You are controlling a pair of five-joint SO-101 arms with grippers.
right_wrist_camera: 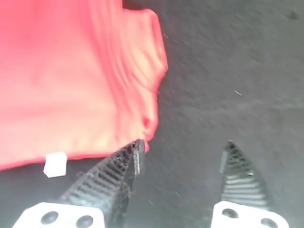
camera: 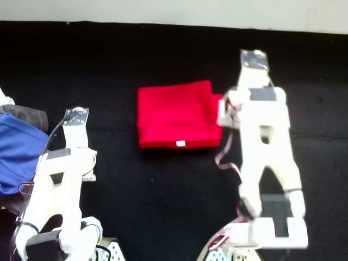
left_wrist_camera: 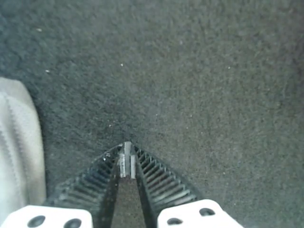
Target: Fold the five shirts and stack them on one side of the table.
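Red shirt point(camera: 174, 114): folded to a rectangle, lying mid bench point(camera: 163, 206). Right tool point(right_wrist_camera: 184, 148): wide open, empty, one finger just beside the shirt's edge. Likely step: gripping that edge, best done by catching every layer so the fold holds. Left tool point(left_wrist_camera: 127, 154): closed, empty, well apart from the shirt. Blue shirt point(camera: 19, 152): farther off still.

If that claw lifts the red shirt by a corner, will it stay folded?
Probably not: the red shirt is soft cloth, its edge rumpled beside the right gripper, so it would likely flop open. It looks light, so a push would probably bunch it on the fuzzy black table.
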